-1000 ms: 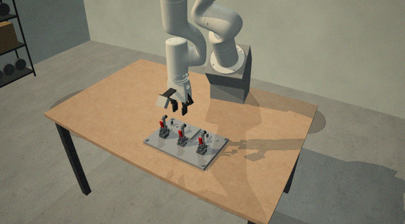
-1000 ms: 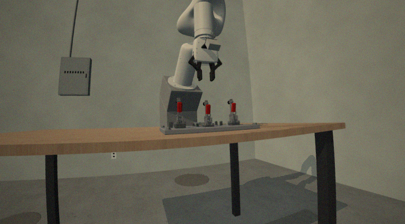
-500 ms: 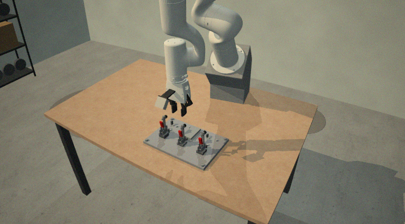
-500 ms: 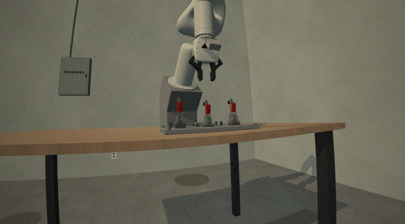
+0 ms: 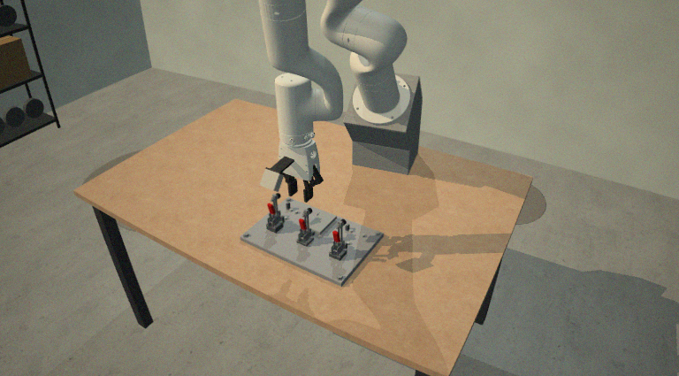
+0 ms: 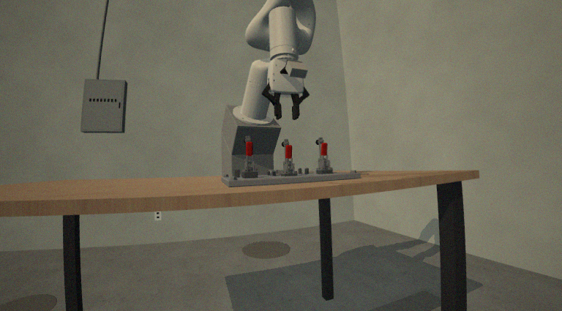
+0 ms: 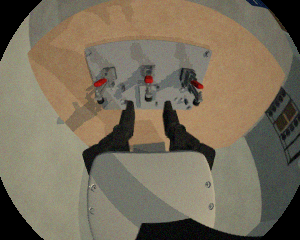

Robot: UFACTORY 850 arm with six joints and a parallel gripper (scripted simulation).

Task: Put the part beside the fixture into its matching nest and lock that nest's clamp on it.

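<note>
Hanging wrist-down above the fixture point(image 5: 360, 251), the arm point(image 5: 295, 51) held its gripper point(image 5: 299, 190) half open, empty, over the clamps point(image 5: 304, 226).
</note>
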